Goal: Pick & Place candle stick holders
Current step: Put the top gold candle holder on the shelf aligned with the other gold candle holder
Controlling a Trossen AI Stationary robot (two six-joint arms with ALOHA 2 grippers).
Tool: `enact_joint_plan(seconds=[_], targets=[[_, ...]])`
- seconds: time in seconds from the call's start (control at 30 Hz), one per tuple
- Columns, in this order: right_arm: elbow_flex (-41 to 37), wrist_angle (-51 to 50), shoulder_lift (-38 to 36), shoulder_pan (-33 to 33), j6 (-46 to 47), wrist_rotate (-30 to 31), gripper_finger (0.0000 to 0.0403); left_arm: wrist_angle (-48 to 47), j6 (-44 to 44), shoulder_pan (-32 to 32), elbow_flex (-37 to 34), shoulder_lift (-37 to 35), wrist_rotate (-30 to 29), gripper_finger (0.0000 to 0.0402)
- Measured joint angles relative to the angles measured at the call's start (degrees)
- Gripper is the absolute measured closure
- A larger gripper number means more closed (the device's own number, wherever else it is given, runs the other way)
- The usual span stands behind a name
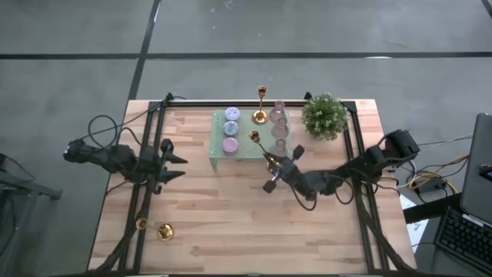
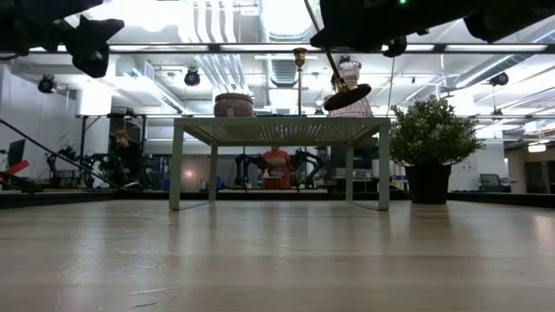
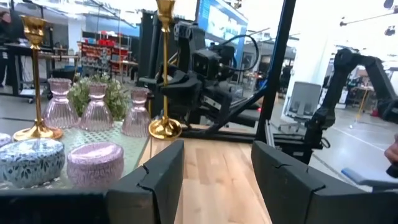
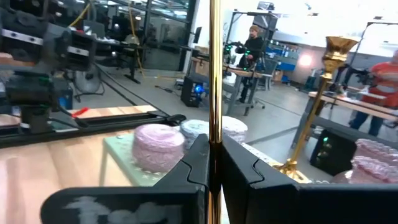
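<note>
Jaws of the right gripper (image 4: 214,163) are clamping a candle stick holder (image 1: 261,148) tilted above the green stand (image 1: 217,146); held by its slim stem, it could swing and strike the pink glasses (image 1: 279,127).

3 gold holders are counted: one (image 1: 261,105), another (image 1: 257,141) and a third (image 1: 156,229). 3 candles (image 1: 231,129), 3 pink glass holders (image 1: 279,127), 1 plant (image 1: 324,116) and 1 green stand (image 1: 219,150) are seen.
</note>
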Motion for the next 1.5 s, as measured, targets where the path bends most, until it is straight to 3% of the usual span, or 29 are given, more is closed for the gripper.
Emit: enact_joint_plan(seconds=[0.13, 0.3, 0.4, 0.53, 0.67, 0.87, 1.0, 1.5], targets=[[-0.02, 0.00, 0.00, -0.40, -1.85, 2.43, 0.0390, -1.41, 0.14, 0.00, -0.02, -0.17, -0.59, 0.0209], [0.14, 0.12, -0.07, -0.40, -1.14, 0.32, 0.0390, -1.40, -0.39, 0.00, 0.00, -0.20, -0.96, 0.0209], [0.17, 0.14, -0.07, -0.02, 1.97, -3.43, 0.0390, -1.39, -0.55, 0.00, 0.00, -0.20, -1.06, 0.0209], [0.13, -0.91, -0.11, 0.63, 9.07, -14.33, 0.0390, -2.22, -0.44, 0.00, 0.00, -0.20, -1.20, 0.0209], [-0.53, -1.24, 0.54, 0.70, 14.21, -21.36, 0.0390, -2.46, -1.15, 0.02, -1.57, -0.21, -1.22, 0.0209], [-4.08, 1.13, 0.95, 2.35, 16.67, -22.33, 0.0390, 5.80, 0.17, 0.02, -8.15, -2.02, -1.42, 0.0209], [-5.71, 4.23, 2.70, 3.15, 16.68, -23.89, 0.0390, 5.61, -0.26, 0.02, -10.16, -3.27, -1.38, 0.0209], [-2.32, 20.11, 22.17, 3.90, 16.84, -25.14, 0.0390, 3.15, -7.13, 0.00, -10.25, -2.65, -1.90, 0.0209]])
